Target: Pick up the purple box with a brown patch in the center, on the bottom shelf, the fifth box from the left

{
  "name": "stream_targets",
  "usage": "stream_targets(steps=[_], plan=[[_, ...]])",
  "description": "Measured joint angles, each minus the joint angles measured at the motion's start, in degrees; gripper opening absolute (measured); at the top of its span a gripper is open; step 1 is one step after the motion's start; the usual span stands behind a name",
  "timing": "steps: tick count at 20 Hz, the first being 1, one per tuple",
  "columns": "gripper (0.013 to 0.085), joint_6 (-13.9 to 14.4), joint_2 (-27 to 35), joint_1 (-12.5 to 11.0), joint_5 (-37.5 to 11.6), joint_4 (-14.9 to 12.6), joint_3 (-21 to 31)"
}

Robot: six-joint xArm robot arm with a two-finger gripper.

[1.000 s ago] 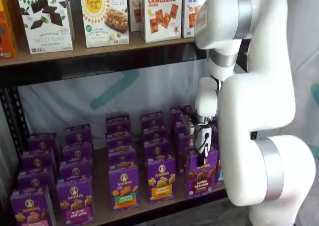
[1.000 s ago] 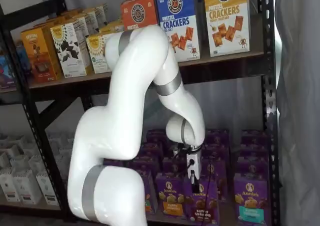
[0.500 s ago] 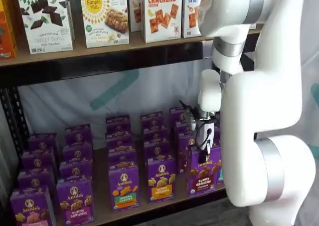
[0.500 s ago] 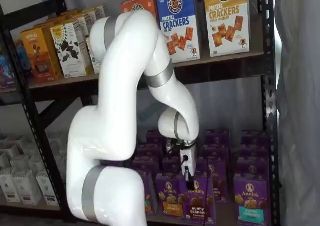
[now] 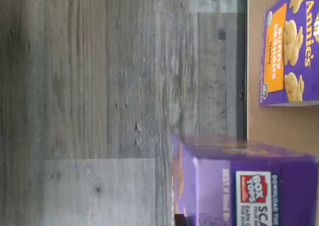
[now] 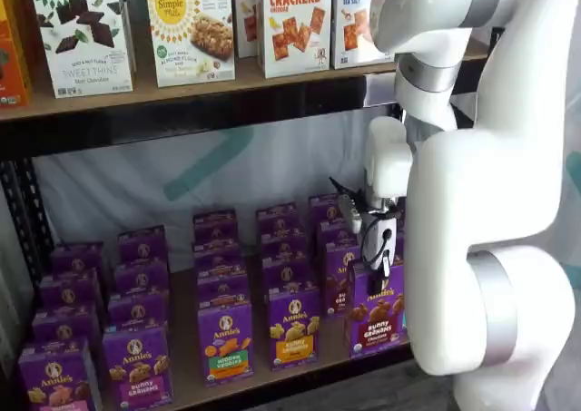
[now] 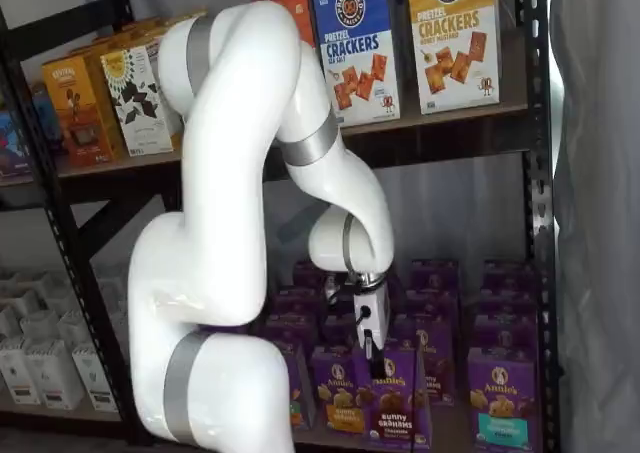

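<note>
Purple box (image 6: 375, 317), seemingly cardboard, pinched by black fingers (image 6: 377, 282)

Claw (image 6: 377, 284) apparently drew purple box (image 6: 375, 322) forward.

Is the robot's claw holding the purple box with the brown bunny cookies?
Yes, in a shelf view the black-fingered gripper is closed on the top of the purple Bunny Grahams box, at the front edge of the wooden bottom shelf.

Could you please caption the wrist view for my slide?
Held purple box above grey floor, beside the bottom shelf.
</note>
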Motion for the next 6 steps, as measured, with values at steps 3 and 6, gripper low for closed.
stream_targets(steps=[3, 6], plan=[[0.037, 0.7, -1.6, -0.1, 0.2, -0.9, 1.3], [0.037, 0.6, -2.5, -0.2, 0.5, -0.8, 2.0]])
